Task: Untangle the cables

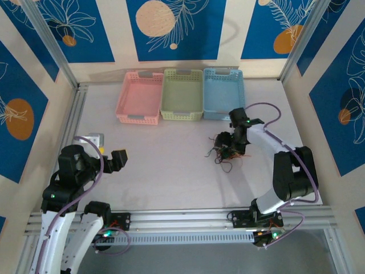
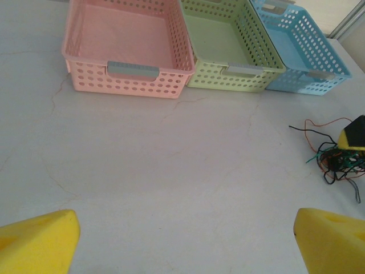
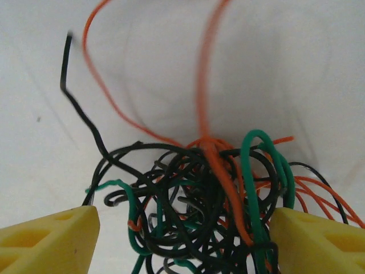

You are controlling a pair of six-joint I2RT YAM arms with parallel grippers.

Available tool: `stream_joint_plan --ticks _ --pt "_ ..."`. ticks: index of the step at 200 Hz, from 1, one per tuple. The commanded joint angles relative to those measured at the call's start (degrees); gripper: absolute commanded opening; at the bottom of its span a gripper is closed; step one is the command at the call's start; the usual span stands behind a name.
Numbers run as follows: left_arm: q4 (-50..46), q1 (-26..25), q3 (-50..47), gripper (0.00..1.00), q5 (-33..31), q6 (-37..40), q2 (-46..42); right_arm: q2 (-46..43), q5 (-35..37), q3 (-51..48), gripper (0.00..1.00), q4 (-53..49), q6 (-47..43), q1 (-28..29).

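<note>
Walls: blue panels printed with leaves and orange discs are enclosing the cell at the back and both sides.
Counter: the pale counter (image 1: 171, 188) is carrying everything.
Baskets: a pink basket (image 1: 140, 97), a green basket (image 1: 182, 94) and a blue basket (image 1: 223, 94) are sitting side by side at the far edge, with no wire showing inside.
Left pincer (image 2: 185, 234): hanging released over bare counter at the near left, well apart from the wires, grasping nothing.
Right pincer (image 3: 182, 228): standing spread, its yellow fingers (image 3: 51, 240) flanking the clump, clenching on no strand.
Cables (image 3: 194, 194): black, orange and green wires are lying in one knotted clump on the counter, nearer than the blue basket, with a few ends trailing out.
Progress: seemingly just beginning; no strand is lying separate, so every wire is waiting to be drawn free.
</note>
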Motion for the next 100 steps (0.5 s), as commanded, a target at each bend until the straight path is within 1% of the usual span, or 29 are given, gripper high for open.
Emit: stream_joint_plan --ticks 1,15,51,72,100 --pt "0.93 -0.03 -0.44 0.96 0.24 0.61 -0.82 1.65 -4.39 -0.25 0.78 0.68 2.85 5.68" --pt "0.97 -0.05 -0.44 0.96 0.20 0.60 -0.88 3.47 -6.15 1.02 0.77 1.59 4.50 10.17" --pt "0.95 -0.01 -0.44 0.96 0.15 0.57 -0.94 10.42 -6.55 7.98 0.74 2.97 7.68 20.50" --pt "1.00 -0.08 -0.45 0.96 0.28 0.61 -0.67 14.73 -6.56 13.06 0.72 2.72 8.28 25.36" --pt "0.96 -0.20 -0.53 0.96 0.33 0.53 -0.51 17.23 -7.73 17.95 0.71 3.40 7.74 29.49"
